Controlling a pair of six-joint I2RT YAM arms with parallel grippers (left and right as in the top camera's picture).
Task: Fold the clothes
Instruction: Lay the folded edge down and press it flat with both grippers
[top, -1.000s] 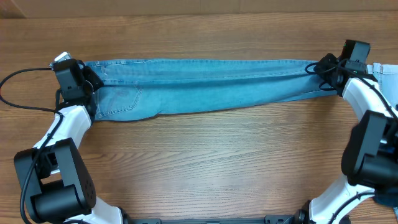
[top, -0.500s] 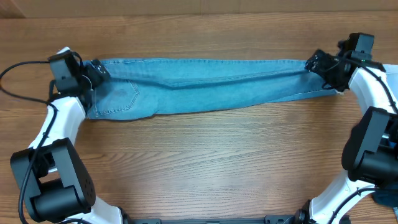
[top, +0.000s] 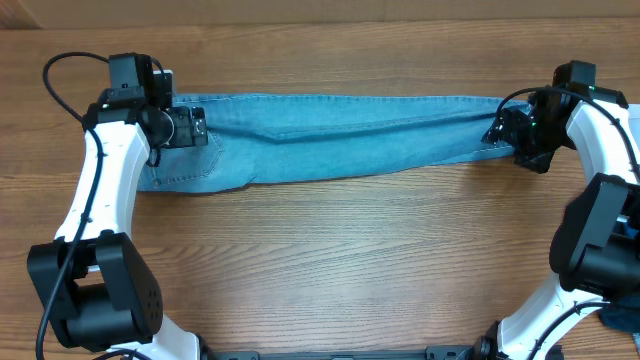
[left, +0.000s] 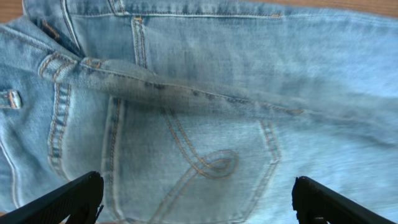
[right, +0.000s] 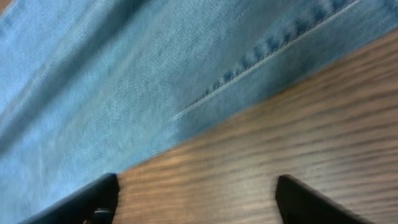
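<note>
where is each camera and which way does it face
Overhead: above the table, facing straight down on the jeans; both arms show, left gripper and right gripper.
Left wrist: on the left arm, facing a back pocket; open fingers show.
Right wrist: facing the jeans' edge and table; fingers show.
Shared: every view sees the jeans.

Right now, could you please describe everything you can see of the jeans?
The jeans are light blue washed denim with pale stitching, folded lengthwise into one long strip lying flat across the wooden table. The waist end, with belt loops and a back pocket bearing a looped stitch pattern, lies at the left; the leg ends at the right. The open left pincer and open right pincer sit over each end, gripping nothing.
</note>
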